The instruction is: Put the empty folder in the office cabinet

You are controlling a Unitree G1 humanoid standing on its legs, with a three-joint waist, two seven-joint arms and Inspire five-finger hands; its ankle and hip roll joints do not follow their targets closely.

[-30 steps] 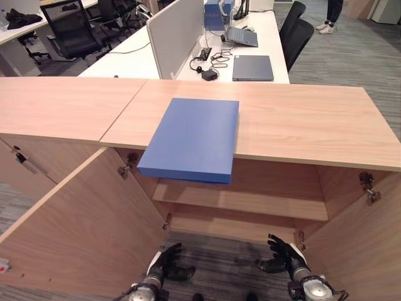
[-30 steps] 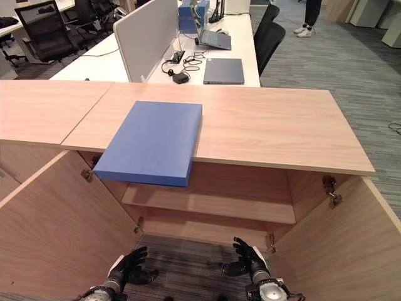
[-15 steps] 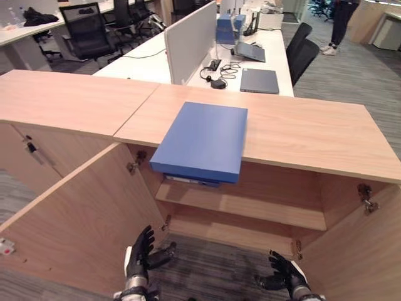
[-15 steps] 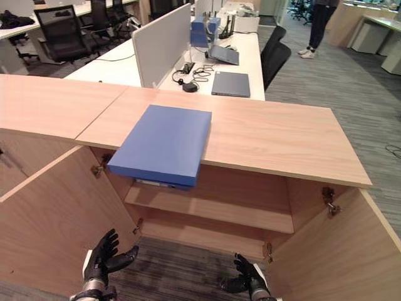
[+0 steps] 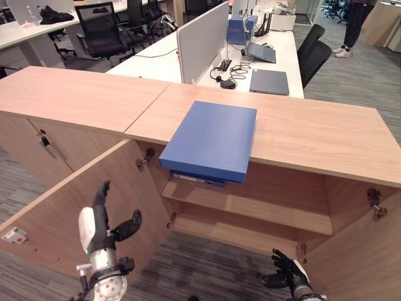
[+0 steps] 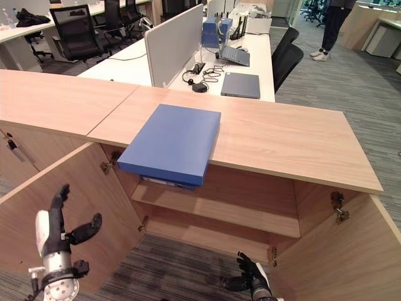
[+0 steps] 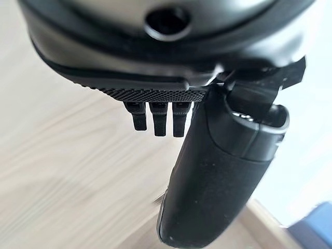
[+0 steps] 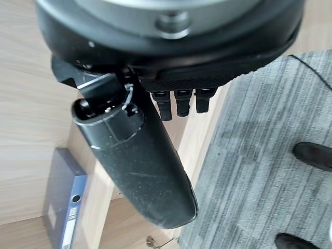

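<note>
A flat blue folder [image 5: 210,139] lies on the wooden cabinet top [image 5: 313,135], its near end overhanging the open front. No hand touches it. My left hand [image 5: 94,231] is raised in front of the open left door, fingers [image 7: 155,116] straight and thumb spread, well below and left of the folder. My right hand [image 5: 285,278] hangs low by the cabinet's lower right, fingers [image 8: 176,101] relaxed and holding nothing. A second blue binder [image 8: 65,207] stands on the upper shelf, under the overhang.
Both cabinet doors stand open: the left door [image 5: 69,200] and the right door [image 5: 369,251]. A shelf [image 5: 250,210] crosses the inside. A closed cabinet [image 5: 31,135] adjoins on the left. Behind are desks with a laptop [image 5: 269,64], a divider screen [image 5: 200,37], chairs, and a person [image 5: 351,22].
My left hand has risen to point level forward before the left door. The right hand stays low. The camera has shifted, so the whole scene sits differently.
</note>
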